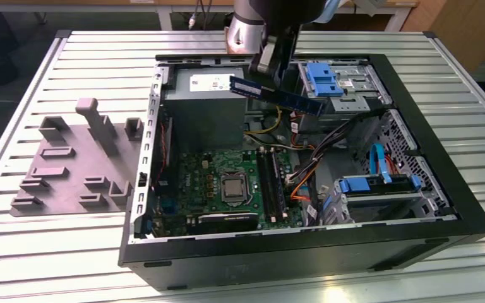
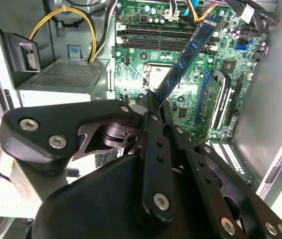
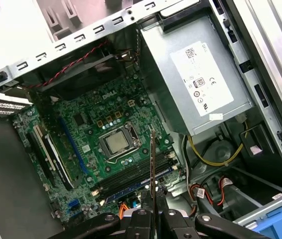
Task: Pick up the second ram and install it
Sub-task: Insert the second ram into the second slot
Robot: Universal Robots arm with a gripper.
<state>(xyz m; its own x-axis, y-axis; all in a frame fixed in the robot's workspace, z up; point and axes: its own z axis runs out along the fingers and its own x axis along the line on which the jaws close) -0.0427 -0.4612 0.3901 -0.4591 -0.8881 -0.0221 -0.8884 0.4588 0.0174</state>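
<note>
**Memory stick held in the air over the open computer case**

A ribbed metal table carries one open computer case and, at the exterior view's left, one grey holder plate with upright posts. Inside the case lie one green circuit board, one grey power supply box and two blue drive brackets.

One arm reaches down from above. Its gripper pinches the second ram near its middle, both fingers pressed against its flat faces. In the exterior view the stick hangs clear above the case, over the edge of the power supply box, long axis nearly level and slanting slightly down toward the exterior view's right. In the second wrist view the second ram runs away from the fingers over the board. In the first wrist view it shows edge-on, a thin line above the long black sockets, not touching them.
</note>
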